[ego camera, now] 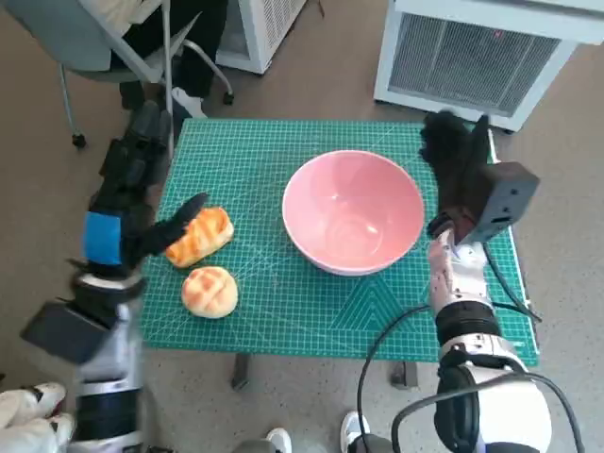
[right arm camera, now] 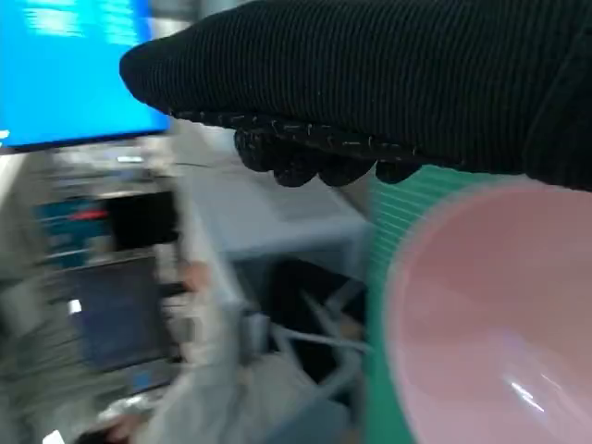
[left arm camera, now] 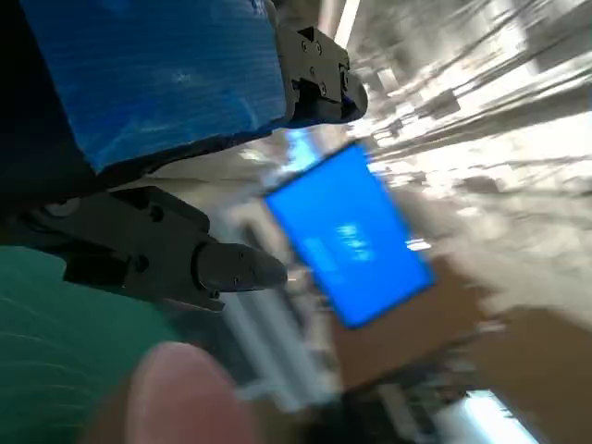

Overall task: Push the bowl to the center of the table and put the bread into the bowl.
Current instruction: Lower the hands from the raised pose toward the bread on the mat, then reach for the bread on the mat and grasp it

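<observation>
While R hand point(ego camera: 451, 156) flanks bowl point(ego camera: 353, 211), L hand point(ego camera: 142, 212) fingers point(ego camera: 185, 211) are clear of bread point(ego camera: 199, 236).

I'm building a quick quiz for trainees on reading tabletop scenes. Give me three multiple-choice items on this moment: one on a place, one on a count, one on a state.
1. Where does the long bread lie relative to the pink bowl, seen in the head view?
A. inside it
B. to its left on the green mat
C. on the floor

2. How many breads are on the mat?
A. one
B. two
C. four

3. What is in the bowl?
A. nothing
B. a bread
C. a spoon

Answers:
1 B: the long bread sits left of the bowl, by the left hand.
2 B: the long one and a round bread.
3 A: the bowl's inside shows bare pink; the right hand is beside its rim.
</observation>
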